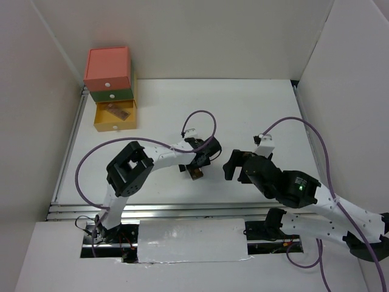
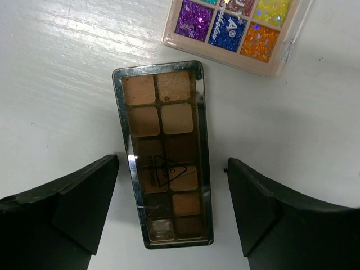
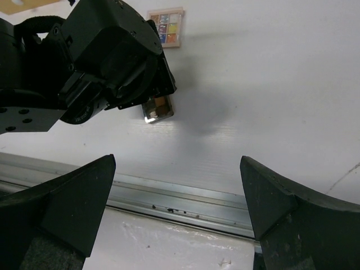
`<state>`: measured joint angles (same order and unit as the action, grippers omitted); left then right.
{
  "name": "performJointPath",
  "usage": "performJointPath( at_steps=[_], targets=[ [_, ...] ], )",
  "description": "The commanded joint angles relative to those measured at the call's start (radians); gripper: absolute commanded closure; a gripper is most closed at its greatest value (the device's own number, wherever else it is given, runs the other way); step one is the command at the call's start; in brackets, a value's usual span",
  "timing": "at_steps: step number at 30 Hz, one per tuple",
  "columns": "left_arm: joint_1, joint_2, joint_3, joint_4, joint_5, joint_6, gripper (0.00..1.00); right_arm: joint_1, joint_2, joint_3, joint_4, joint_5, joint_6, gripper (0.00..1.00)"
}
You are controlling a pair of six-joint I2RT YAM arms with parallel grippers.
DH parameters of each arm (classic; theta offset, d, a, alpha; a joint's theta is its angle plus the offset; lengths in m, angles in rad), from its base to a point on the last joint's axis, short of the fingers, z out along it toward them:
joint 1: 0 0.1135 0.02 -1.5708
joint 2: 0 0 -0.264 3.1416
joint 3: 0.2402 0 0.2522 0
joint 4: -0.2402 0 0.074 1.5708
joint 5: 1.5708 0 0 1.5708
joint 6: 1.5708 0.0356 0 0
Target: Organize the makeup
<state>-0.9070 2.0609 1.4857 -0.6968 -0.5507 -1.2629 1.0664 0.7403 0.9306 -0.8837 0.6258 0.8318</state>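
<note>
The brown eyeshadow palette (image 2: 166, 157) lies flat on the white table, lengthwise between the open jaws of my left gripper (image 2: 171, 180), which hovers over its near end without touching it. It shows under that gripper in the top view (image 1: 196, 174) and in the right wrist view (image 3: 158, 110). The multicolour palette (image 2: 236, 28) lies just beyond it, also seen in the right wrist view (image 3: 166, 27). A pinkish palette (image 1: 117, 112) lies in the open yellow drawer. My right gripper (image 3: 177, 185) is open and empty to the right of the left one (image 1: 231, 165). Puffs, tube and compact are out of view.
The stacked drawer box (image 1: 108, 68), coral over green over yellow, stands at the far left with the yellow drawer (image 1: 114, 125) pulled out. An aluminium rail (image 3: 185, 197) runs along the table's near edge. White walls enclose the table on three sides.
</note>
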Motion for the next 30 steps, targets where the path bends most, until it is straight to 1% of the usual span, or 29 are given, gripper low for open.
performJointPath(
  at_steps=[1, 3, 5, 6, 8, 9, 10, 12, 13, 14, 15, 17, 18, 20, 21, 22, 23, 24, 25, 26, 27, 28, 29, 30],
  targets=[
    [0.0, 0.004, -0.059, -0.001, -0.008, -0.027, 0.11, -0.002, -0.028, -0.004, 0.068, -0.005, -0.025, 0.0],
    [0.01, -0.004, -0.1, 0.019, 0.003, -0.024, 0.2, -0.002, -0.033, -0.006, 0.078, -0.012, -0.03, 0.0],
    [0.016, -0.037, -0.145, 0.028, 0.0, -0.03, 0.36, 0.0, -0.036, -0.006, 0.089, -0.023, -0.037, 0.0],
    [0.017, -0.054, -0.163, 0.028, -0.006, -0.039, 0.51, -0.002, -0.036, -0.007, 0.091, -0.024, -0.045, 0.0],
    [0.019, -0.125, -0.212, 0.022, -0.035, -0.05, 0.61, -0.002, -0.033, -0.006, 0.098, -0.031, -0.049, 0.0],
    [0.023, -0.151, -0.231, 0.016, -0.047, -0.065, 0.69, -0.002, -0.032, -0.006, 0.1, -0.031, -0.054, 0.0],
    [0.036, -0.209, -0.266, 0.008, -0.058, -0.069, 0.71, -0.002, -0.03, -0.006, 0.103, -0.032, -0.057, 0.0],
    [0.062, -0.272, -0.301, 0.006, -0.077, -0.066, 0.77, -0.002, -0.03, -0.009, 0.123, -0.047, -0.069, 0.0],
    [0.097, -0.342, -0.32, 0.014, -0.081, -0.055, 0.78, -0.003, -0.029, -0.01, 0.13, -0.054, -0.074, 0.0],
    [0.118, -0.376, -0.352, 0.038, -0.093, -0.04, 0.78, -0.002, -0.028, -0.015, 0.146, -0.058, -0.079, 0.0],
    [0.172, -0.408, -0.366, 0.048, -0.098, -0.011, 0.8, -0.002, -0.027, -0.018, 0.152, -0.07, -0.086, 0.0],
    [0.232, -0.501, -0.39, 0.091, -0.095, 0.043, 0.82, -0.003, -0.024, -0.025, 0.172, -0.077, -0.091, 0.0],
    [0.293, -0.528, -0.4, 0.112, -0.088, 0.059, 0.82, -0.003, -0.022, -0.029, 0.175, -0.086, -0.098, 0.0],
    [0.357, -0.606, -0.413, 0.193, -0.06, 0.123, 0.83, -0.003, -0.018, -0.029, 0.186, -0.089, -0.106, 0.0],
    [0.423, -0.651, -0.406, 0.215, -0.031, 0.152, 0.83, -0.003, -0.013, -0.029, 0.189, -0.09, -0.112, 0.0],
    [0.453, -0.669, -0.398, 0.235, -0.022, 0.16, 0.82, -0.003, -0.012, -0.029, 0.19, -0.093, -0.117, 0.0],
    [0.489, -0.688, -0.392, 0.279, -0.009, 0.166, 0.81, -0.005, -0.01, -0.03, 0.196, -0.097, -0.12, 0.0],
    [0.566, -0.715, -0.387, 0.304, 0.026, 0.169, 0.8, -0.006, -0.013, -0.035, 0.207, -0.118, -0.138, 0.0],
    [0.604, -0.723, -0.381, 0.325, 0.043, 0.163, 0.79, -0.005, -0.018, -0.042, 0.241, -0.132, -0.151, 0.0],
    [0.647, -0.732, -0.383, 0.383, 0.061, 0.143, 0.78, -0.005, -0.024, -0.062, 0.262, -0.153, -0.181, 0.0],
    [0.721, -0.746, -0.399, 0.422, 0.087, 0.128, 0.77, -0.005, -0.036, -0.075, 0.284, -0.173, -0.192, 0.0],
    [0.753, -0.754, -0.416, 0.474, 0.106, 0.116, 0.77, -0.006, -0.044, -0.085, 0.328, -0.213, -0.204, 0.0],
    [0.788, -0.76, -0.436, 0.535, 0.13, 0.09, 0.76, -0.005, -0.059, -0.11, 0.348, -0.228, -0.227, 0.0],
    [0.848, -0.759, -0.476, 0.656, 0.152, 0.073, 0.76, -0.006, -0.064, -0.121, 0.365, -0.241, -0.233, 0.0]
  ],
)
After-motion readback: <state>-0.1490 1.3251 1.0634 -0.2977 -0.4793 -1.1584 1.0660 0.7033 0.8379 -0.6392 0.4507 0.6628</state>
